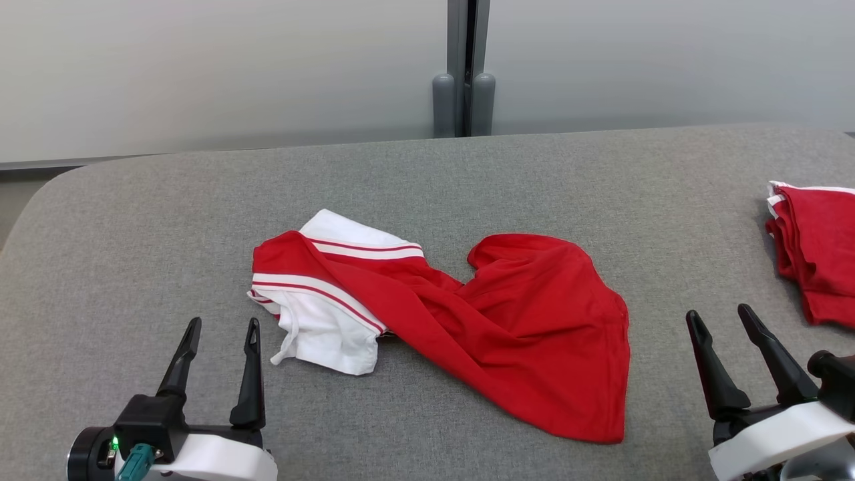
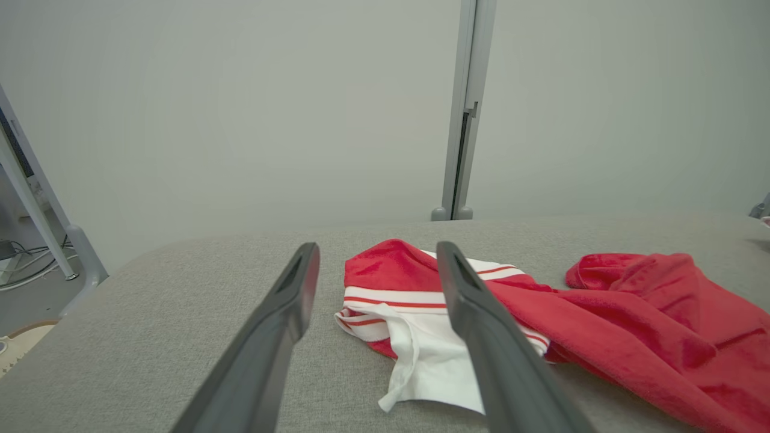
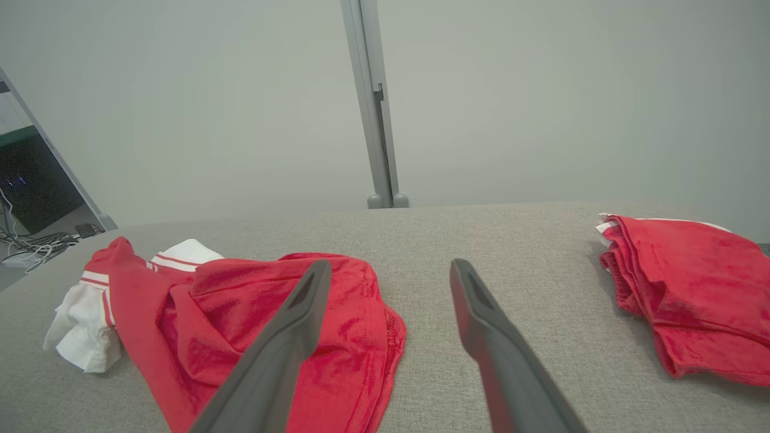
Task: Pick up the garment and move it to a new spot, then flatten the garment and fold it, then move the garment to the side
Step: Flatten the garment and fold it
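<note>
Head view: red garment (image 1: 481, 321) with a white striped waistband (image 1: 327, 334) lies crumpled at the desk (image 1: 467, 167) centre; left gripper (image 1: 224, 324) and right gripper (image 1: 717, 311) both released, empty. Left wrist view: waistband (image 2: 421, 355) end looks twisted. Right wrist view: red half bunched up, folded pile (image 3: 692, 282) off right.

folded red pile (image 1: 816, 257): right edge of frame, lying on the desk
desk (image 1: 427, 167): grey fabric top
post (image 1: 464, 67): top centre, between pale wall panels (image 1: 200, 67)
</note>
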Available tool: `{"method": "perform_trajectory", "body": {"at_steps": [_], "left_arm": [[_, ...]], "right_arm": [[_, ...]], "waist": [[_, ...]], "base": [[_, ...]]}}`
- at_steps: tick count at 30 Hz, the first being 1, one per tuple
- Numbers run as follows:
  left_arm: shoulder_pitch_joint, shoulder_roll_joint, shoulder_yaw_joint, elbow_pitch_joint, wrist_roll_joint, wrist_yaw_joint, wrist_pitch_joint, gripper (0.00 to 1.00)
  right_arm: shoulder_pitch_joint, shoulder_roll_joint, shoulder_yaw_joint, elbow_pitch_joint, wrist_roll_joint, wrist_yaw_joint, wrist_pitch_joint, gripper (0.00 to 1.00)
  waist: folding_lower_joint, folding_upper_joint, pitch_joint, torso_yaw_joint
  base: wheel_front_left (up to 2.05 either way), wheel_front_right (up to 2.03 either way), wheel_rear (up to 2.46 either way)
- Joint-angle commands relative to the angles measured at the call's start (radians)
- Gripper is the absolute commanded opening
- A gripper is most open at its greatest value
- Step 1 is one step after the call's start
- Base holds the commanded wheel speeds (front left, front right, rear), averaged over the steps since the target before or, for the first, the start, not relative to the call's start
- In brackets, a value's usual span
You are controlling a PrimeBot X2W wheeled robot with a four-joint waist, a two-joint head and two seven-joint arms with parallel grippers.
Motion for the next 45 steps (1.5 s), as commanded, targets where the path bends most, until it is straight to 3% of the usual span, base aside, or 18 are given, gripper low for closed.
{"method": "perform_trajectory", "body": {"at_steps": [1,14,26,27,29,35,45], "left_arm": [[0.011,0.005,0.001,-0.005,0.0,0.003,0.002,1.0],[-0.018,0.008,-0.018,-0.021,0.015,0.013,-0.002,1.0],[-0.064,-0.01,-0.039,-0.03,0.027,0.026,-0.021,1.0],[-0.068,-0.01,-0.04,-0.029,0.027,0.027,-0.022,1.0],[-0.077,-0.013,-0.043,-0.027,0.028,0.027,-0.024,1.0],[-0.093,-0.016,-0.046,-0.016,0.026,0.027,-0.032,1.0],[-0.11,-0.018,-0.041,-0.005,0.019,0.03,-0.051,1.0]], "right_arm": [[0.008,0.001,-0.003,-0.005,-0.003,0.0,0.006,1.0],[0.024,0.001,0.028,0.016,0.003,0.0,0.024,1.0],[0.041,0.021,0.159,0.195,0.058,0.0,0.042,1.0],[0.032,0.019,0.166,0.208,0.062,0.0,0.038,0.8],[0.019,0.018,0.183,0.228,0.076,0.0,0.034,0.0],[-0.014,0.0,0.2,0.235,0.093,0.0,0.004,0.0],[-0.105,-0.043,0.13,0.157,0.079,0.0,-0.061,0.0]], "waist": [[0.0,0.0,-0.001,0.0],[0.0,0.0,0.017,0.011],[0.0,0.0,0.078,0.03],[0.0,0.0,0.083,0.03],[0.0,0.0,0.093,0.035],[0.0,0.0,0.111,0.042],[0.0,0.0,0.125,0.04]], "base": [[0.0,0.0,0.0],[0.0,0.0,0.0],[0.0,0.0,0.0],[0.0,0.0,0.0],[0.0,0.0,0.0],[0.0,0.0,0.0],[0.0,0.0,0.0]]}}
